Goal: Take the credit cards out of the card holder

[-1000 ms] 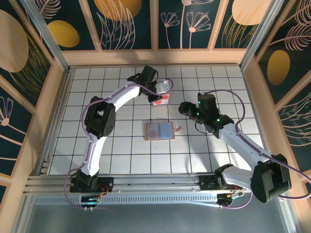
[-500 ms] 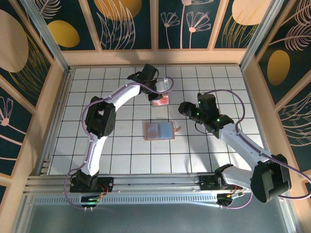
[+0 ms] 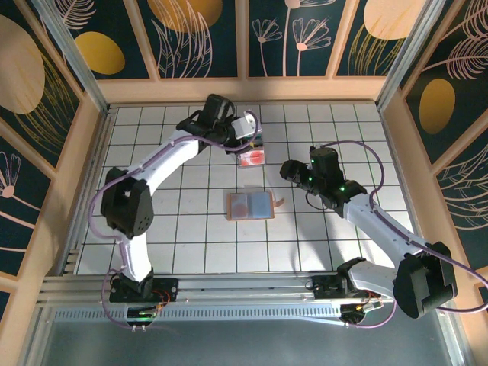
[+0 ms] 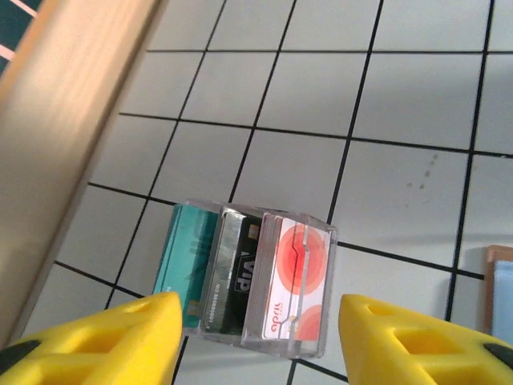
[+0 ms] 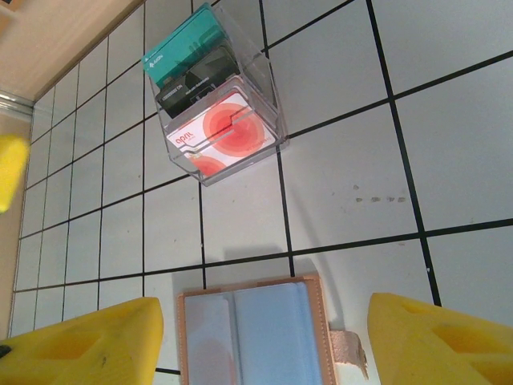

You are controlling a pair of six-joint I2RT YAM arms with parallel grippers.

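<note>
The card holder (image 3: 250, 204), a tan leather wallet, lies open and flat at mid-table, blue-grey inside (image 5: 256, 337), strap tab (image 5: 349, 353) on its right. A teal-green card (image 4: 186, 257), a black card (image 4: 232, 273) and a pale card with red circles (image 4: 295, 277) stand in a clear plastic box (image 3: 252, 158) behind the wallet. My left gripper (image 3: 253, 142) hangs open just over that box (image 4: 321, 241), one yellow finger each side (image 4: 258, 325). My right gripper (image 3: 290, 169) is open just beyond the wallet's far right corner.
A wooden wall (image 4: 72, 120) runs close behind the box, and wooden rails (image 3: 244, 90) border the white grid table. The clear box (image 5: 216, 104) sits about one tile beyond the wallet. Open tiles lie right of the box (image 4: 417, 160).
The left arm's elbow swung out to the left and its wrist pulled back slightly toward the far wall. The box, the wallet and the right arm kept their places.
</note>
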